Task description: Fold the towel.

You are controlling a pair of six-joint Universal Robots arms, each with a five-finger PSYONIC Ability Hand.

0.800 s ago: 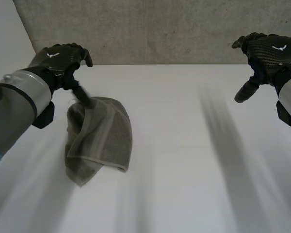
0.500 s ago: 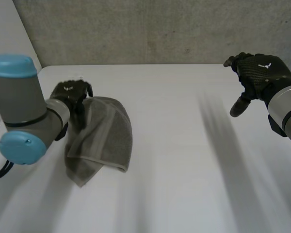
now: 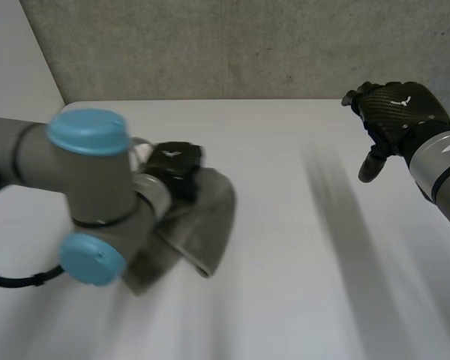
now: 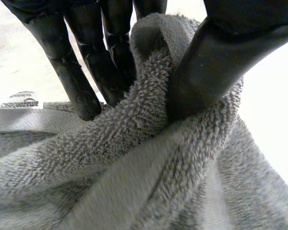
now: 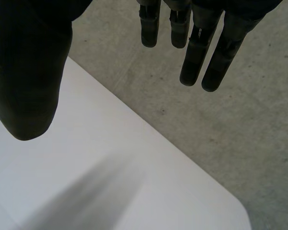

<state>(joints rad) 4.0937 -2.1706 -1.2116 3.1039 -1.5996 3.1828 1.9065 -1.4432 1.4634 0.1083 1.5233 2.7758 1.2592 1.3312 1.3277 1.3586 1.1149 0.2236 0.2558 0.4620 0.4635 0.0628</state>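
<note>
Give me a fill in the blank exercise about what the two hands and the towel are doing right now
1. The left hand pinches the towel between its fingers and its ____.
2. The right hand, its fingers straight, holds ____.
3. The table under the towel is ____ in colour.
4. The hand that is well apart from the towel is the ____ one.

Missing words: thumb; nothing; white; right
</note>
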